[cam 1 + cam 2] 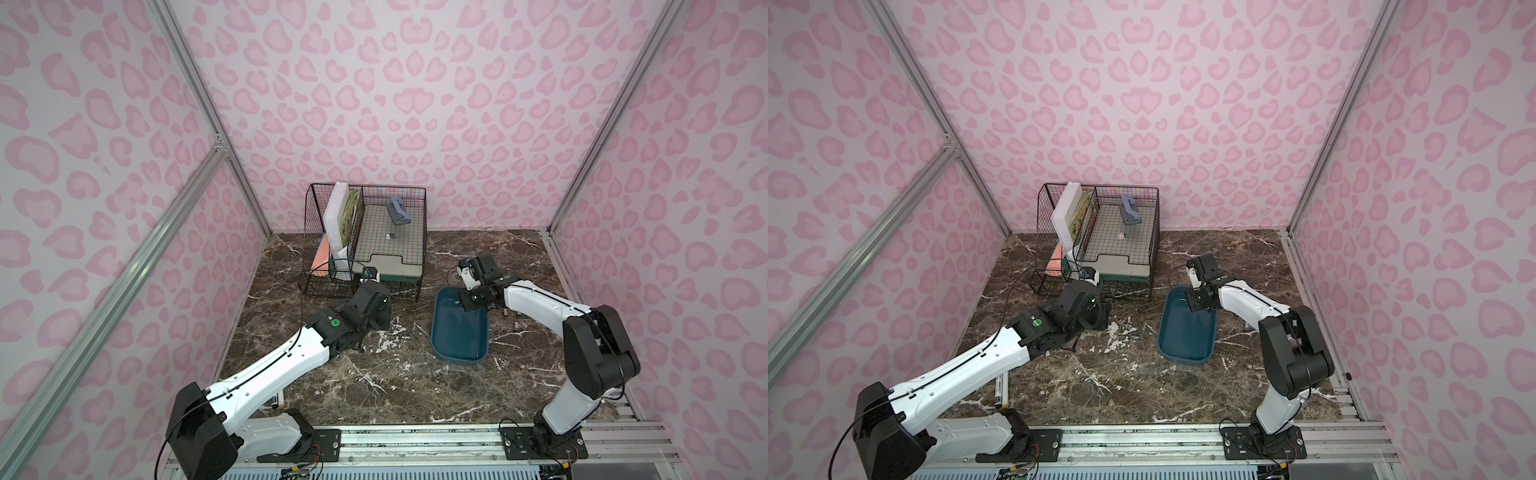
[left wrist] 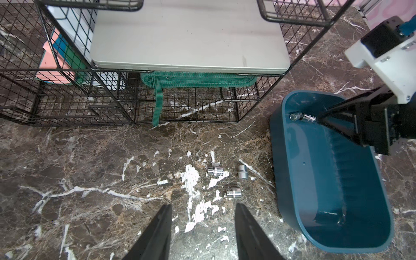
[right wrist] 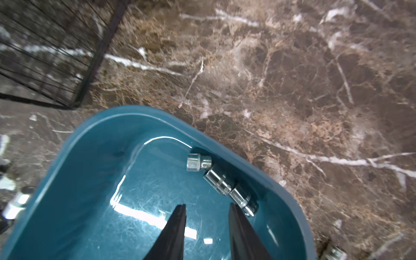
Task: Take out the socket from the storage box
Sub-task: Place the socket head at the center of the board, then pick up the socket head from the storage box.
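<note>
Brown marble table (image 1: pixel 374 386): wire organiser (image 1: pixel 316 216) at 12 o'clock, blue storage box (image 1: pixel 457 332) at 3, three loose sockets (image 2: pixel 215 171) centre, marker (image 1: pixel 279 400) at 7.

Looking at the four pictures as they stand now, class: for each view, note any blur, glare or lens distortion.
Right wrist view: the marble table and wire organiser are smeared, while the sockets stay fairly crisp; white glare streaks the storage box floor. Left wrist view: sharp throughout, slight wide-angle bowing at the edges. Both top views: evenly lit, sharp, sockets mere specks.
</note>
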Tool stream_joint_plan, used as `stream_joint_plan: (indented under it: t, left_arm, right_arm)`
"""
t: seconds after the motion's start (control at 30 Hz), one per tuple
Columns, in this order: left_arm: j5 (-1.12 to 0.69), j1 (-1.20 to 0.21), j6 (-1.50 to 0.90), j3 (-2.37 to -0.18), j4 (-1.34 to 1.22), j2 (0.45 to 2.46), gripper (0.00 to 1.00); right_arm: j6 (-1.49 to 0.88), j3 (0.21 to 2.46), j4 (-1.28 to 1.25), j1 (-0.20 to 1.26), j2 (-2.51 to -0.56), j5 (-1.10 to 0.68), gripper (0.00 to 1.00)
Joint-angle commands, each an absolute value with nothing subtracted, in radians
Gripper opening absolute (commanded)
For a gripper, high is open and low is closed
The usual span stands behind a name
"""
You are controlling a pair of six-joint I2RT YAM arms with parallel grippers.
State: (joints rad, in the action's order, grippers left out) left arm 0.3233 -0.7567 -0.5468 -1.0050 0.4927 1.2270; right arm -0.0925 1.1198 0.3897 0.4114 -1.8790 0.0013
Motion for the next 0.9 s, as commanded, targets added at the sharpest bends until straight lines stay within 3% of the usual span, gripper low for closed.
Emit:
stream_joint_plan:
  t: [0.0,0.87]
  left_arm:
    - [0.331,-0.756,-0.538,-1.003,0.497,1.224,0.50]
    - [0.300,-0.755,-0.528,-1.009,0.491,1.227,0.50]
  right_arm:
    - [-0.074,1.133,0.358,0.415,-1.897,0.033,0.37]
    - [-0.053,1.180,0.339,0.423,-2.008,0.056,0.37]
